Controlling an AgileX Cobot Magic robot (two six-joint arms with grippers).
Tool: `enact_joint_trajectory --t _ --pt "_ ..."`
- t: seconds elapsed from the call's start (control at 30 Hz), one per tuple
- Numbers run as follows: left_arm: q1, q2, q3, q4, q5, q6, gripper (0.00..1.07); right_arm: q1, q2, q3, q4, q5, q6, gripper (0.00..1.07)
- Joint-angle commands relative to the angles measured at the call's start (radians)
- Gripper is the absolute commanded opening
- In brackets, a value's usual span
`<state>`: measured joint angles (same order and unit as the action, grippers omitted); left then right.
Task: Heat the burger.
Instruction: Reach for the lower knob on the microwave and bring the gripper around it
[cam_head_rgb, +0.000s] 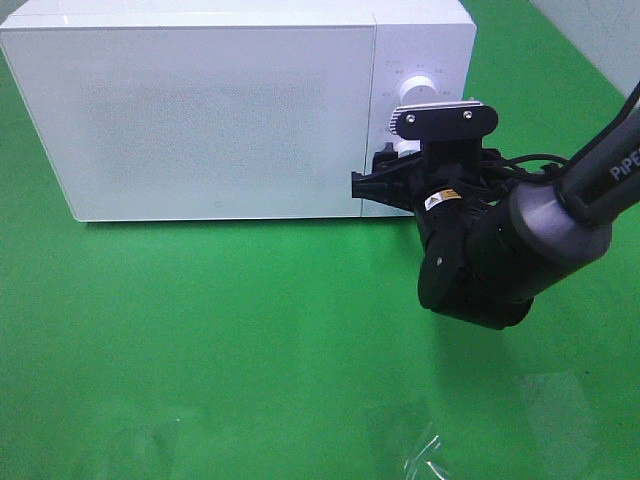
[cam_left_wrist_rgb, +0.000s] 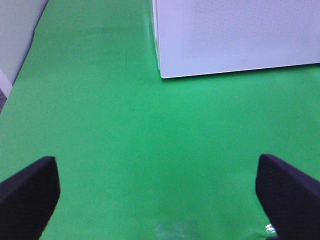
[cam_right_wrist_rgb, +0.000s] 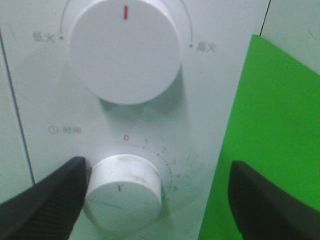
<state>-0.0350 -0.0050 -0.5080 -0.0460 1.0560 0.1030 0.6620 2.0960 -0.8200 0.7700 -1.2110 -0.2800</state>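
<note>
The burger is out of view. The white microwave (cam_head_rgb: 210, 110) stands at the back with its door shut. My right gripper (cam_head_rgb: 398, 170) is at the control panel on the microwave's right side. In the right wrist view the gripper (cam_right_wrist_rgb: 155, 200) is open, its jaws on either side of the lower white timer knob (cam_right_wrist_rgb: 125, 190). The left finger (cam_right_wrist_rgb: 45, 200) is against the knob and the right finger (cam_right_wrist_rgb: 270, 200) stands well apart from it. The upper power knob (cam_right_wrist_rgb: 125, 50) has its red mark pointing up. My left gripper (cam_left_wrist_rgb: 159, 200) is open and empty over the green cloth.
A green cloth (cam_head_rgb: 250, 340) covers the table. The microwave's front lower corner shows in the left wrist view (cam_left_wrist_rgb: 165, 75). Clear tape patches (cam_head_rgb: 420, 450) lie near the front edge. A grey wall strip (cam_left_wrist_rgb: 15, 35) borders the cloth.
</note>
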Motion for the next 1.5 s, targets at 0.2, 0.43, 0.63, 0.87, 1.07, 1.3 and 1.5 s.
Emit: enact_joint_trajectory --t 0.2,0.43,0.63,0.87,1.07,1.3,1.5 --pt "0.003 -0.020 0.005 0.002 -0.013 0.001 1.00 -0.006 0.035 -0.043 -0.025 -0.040 0.012 0.74" --pt "0.003 -0.020 0.005 0.002 -0.013 0.001 1.00 -0.001 0.035 -0.043 -0.024 -0.043 0.010 0.74" --pt "0.003 -0.020 0.005 0.002 -0.013 0.001 1.00 0.004 0.035 -0.043 -0.027 -0.047 0.010 0.71" --pt "0.003 -0.020 0.005 0.002 -0.013 0.001 1.00 0.006 0.035 -0.043 -0.028 -0.050 -0.013 0.44" --pt "0.003 -0.020 0.005 0.002 -0.013 0.001 1.00 0.006 0.035 -0.043 -0.033 -0.047 -0.012 0.15" --pt "0.003 -0.020 0.005 0.002 -0.013 0.001 1.00 0.006 0.035 -0.043 -0.126 -0.048 -0.011 0.00" --pt "0.003 -0.020 0.005 0.002 -0.013 0.001 1.00 0.006 0.035 -0.043 -0.141 -0.069 0.046 0.01"
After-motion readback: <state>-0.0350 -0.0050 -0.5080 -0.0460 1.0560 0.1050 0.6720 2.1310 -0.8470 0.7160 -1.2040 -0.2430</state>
